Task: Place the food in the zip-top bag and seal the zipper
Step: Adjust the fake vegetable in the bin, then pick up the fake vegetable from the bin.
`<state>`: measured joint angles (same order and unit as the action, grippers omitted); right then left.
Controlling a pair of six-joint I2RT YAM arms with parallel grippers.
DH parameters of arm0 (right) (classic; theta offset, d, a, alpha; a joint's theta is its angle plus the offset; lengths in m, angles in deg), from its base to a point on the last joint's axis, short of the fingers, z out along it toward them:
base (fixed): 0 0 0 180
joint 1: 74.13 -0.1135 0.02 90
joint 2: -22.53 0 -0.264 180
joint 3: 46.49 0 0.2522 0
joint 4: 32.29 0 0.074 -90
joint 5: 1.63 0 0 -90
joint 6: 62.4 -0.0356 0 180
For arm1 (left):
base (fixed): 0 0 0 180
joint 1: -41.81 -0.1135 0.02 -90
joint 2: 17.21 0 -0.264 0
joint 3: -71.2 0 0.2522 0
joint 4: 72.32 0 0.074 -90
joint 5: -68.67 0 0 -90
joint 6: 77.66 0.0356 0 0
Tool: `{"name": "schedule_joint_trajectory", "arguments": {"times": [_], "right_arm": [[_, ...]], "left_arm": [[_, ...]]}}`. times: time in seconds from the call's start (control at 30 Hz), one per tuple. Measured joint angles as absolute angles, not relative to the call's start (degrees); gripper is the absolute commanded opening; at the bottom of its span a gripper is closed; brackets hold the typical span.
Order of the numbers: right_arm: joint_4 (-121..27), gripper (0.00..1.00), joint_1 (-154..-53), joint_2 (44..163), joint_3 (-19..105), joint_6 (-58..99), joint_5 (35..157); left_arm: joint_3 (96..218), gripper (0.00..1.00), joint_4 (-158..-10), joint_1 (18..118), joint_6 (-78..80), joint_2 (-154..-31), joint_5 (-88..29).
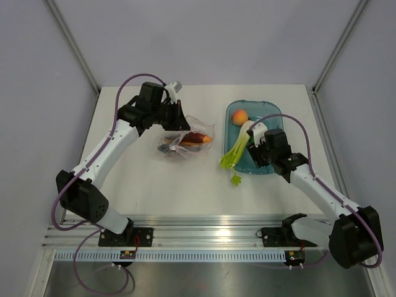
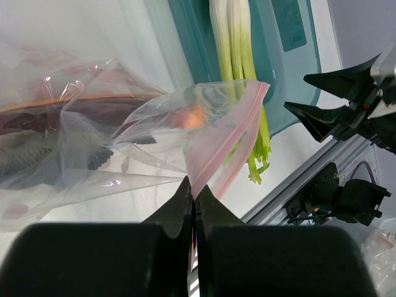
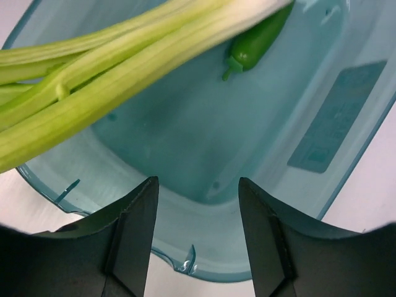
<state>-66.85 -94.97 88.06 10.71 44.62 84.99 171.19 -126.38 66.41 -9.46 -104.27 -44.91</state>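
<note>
Two robot arms work at a white bench (image 1: 185,185). A teal tray (image 1: 272,111) sits in front of the right arm.

The zip-top bag (image 1: 185,141) lies on the bench just left of the tray, crumpled and partly lifted. The left hand (image 2: 193,192) reaches it from the side away from the tray. Its fingers are pressed together on the bag's mouth edge, where the pinkish-red zipper (image 2: 232,142) runs up and away from the fingertips. The zipper end of the bag is the end nearer the tray.

Inside the bag is an orange-and-red wedge (image 1: 197,139), next to some dark pieces too blurred to identify.

The right hand (image 3: 197,182) hovers over the tray's near end, fingers spread apart and holding nothing.

The tray holds a round orange peach (image 1: 240,116) at its far end, a dark green chili (image 3: 257,43) and light green stalks (image 1: 236,151). The stalks lie lengthwise along the tray's left side, with the whitish base beside the peach. Their leafy tips cross the tray's near-left rim onto the bench. The chili lies partly under the stalks, stem end pointing toward the right hand.
</note>
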Motion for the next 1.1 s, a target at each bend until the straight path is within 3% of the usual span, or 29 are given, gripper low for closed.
{"name": "schedule_joint_trajectory", "arguments": {"times": [0.3, 0.7, 0.77, 0.8, 0.93, 1.03, 1.1], "right_arm": [[-54.1, 0.64, -99.6, 90.2, 7.4, 59.2, 86.5], [-51.4, 0.70, -104.4, 92.8, 6.1, 69.3, 86.3], [-50.8, 0.85, -105.0, 93.2, 5.9, 69.9, 86.2], [-50.3, 0.86, -105.4, 93.7, 5.9, 70.4, 86.1], [-47.1, 0.84, -106.8, 96.0, 5.5, 72.0, 84.9], [-44.6, 0.72, -108.0, 96.9, 5.1, 73.1, 84.4], [-44.1, 0.58, -108.7, 97.2, 4.8, 73.9, 84.3]], "left_arm": [[170.8, 0.00, -126.4, 66.4, -9.6, -104.1, -45.1], [175.3, 0.00, -130.6, 66.2, -7.6, -104.9, -46.8], [175.3, 0.00, -130.6, 66.0, -7.5, -105.0, -47.1], [175.3, 0.00, -130.6, 65.9, -7.5, -105.0, -47.2], [175.3, 0.00, -130.6, 65.4, -7.4, -105.0, -47.7], [175.3, 0.00, -130.5, 65.3, -7.4, -105.0, -47.9], [175.2, 0.00, -130.5, 65.3, -7.4, -105.0, -48.0]]}}
